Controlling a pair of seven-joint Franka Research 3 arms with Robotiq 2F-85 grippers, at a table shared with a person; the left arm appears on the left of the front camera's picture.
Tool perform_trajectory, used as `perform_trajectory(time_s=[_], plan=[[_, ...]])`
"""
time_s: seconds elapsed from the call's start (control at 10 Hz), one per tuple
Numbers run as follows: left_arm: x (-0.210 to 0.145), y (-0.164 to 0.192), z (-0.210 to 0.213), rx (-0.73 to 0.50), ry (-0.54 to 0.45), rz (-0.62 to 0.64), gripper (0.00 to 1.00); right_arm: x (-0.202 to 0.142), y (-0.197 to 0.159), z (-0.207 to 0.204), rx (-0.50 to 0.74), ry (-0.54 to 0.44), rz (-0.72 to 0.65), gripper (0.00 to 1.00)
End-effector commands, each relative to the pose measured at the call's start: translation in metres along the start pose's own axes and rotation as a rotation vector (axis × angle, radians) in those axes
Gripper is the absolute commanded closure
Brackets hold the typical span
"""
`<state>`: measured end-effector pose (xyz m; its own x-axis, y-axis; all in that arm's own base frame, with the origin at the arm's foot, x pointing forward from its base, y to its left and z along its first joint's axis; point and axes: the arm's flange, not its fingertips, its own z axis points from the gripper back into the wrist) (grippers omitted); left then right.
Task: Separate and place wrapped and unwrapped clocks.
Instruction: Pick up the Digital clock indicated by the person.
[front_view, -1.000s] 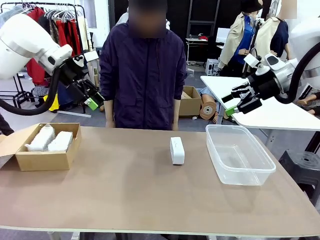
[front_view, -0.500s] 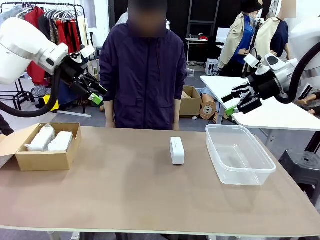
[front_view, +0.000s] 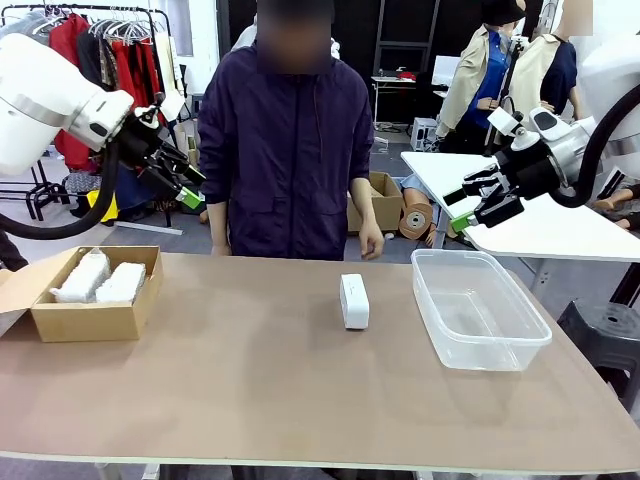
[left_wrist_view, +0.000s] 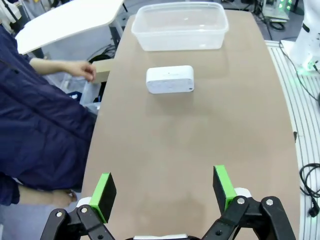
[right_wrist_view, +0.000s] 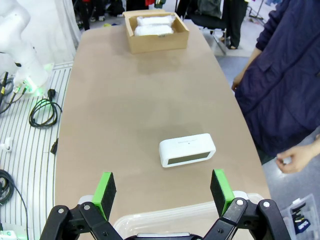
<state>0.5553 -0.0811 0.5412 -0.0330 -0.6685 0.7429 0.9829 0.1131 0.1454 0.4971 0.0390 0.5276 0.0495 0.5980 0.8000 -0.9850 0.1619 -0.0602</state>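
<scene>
Status: I read this as roughly two thirds done. Both wrapped clocks lie side by side in the cardboard box at the table's left edge, so that half looks sorted. The bare clock sits alone on the table about mid-width, nearer the far edge, with nothing touching it. Just right of it, with a clear gap, the clear tub stands with nothing in it, close to the right edge. My guess is the bare clock goes in there; that's the one step left. The person's hand hangs at the far edge just behind the bare clock, not touching it.

Jaws:
- left gripper: raised off the table above the far-left corner. In the left wrist view the jaws are spread wide with only bare table between the green pads. Holding nothing, touching nothing.
- right gripper: raised above the far-right corner, behind the tub. The right wrist view shows these jaws spread wide too, nothing held, with the tub rim below and the bare clock ahead.
</scene>
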Motion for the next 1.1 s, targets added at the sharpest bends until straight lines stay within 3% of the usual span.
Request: perform_trajectory(time_s=[0.0,0.4,0.6,0.7,1.0], plan=[[-0.006,-0.006,0.002,0.018,0.005,-0.01,0.0,0.002,0.001,0.001,0.002,-0.007,0.008,0.0],[-0.013,-0.003,0.019,0.021,0.015,0.009,0.0,0.002,0.001,0.001,0.002,-0.007,0.008,0.0],[-0.016,-0.003,0.02,0.043,0.021,0.097,0.0,0.002,0.001,0.001,0.002,-0.007,0.008,0.0],[-0.013,0.003,0.015,0.034,0.009,0.022,0.0,0.002,0.001,0.001,0.002,-0.007,0.008,0.0],[-0.013,0.003,0.015,0.034,0.009,0.022,0.0,0.002,0.001,0.001,0.002,-0.007,0.008,0.0]])
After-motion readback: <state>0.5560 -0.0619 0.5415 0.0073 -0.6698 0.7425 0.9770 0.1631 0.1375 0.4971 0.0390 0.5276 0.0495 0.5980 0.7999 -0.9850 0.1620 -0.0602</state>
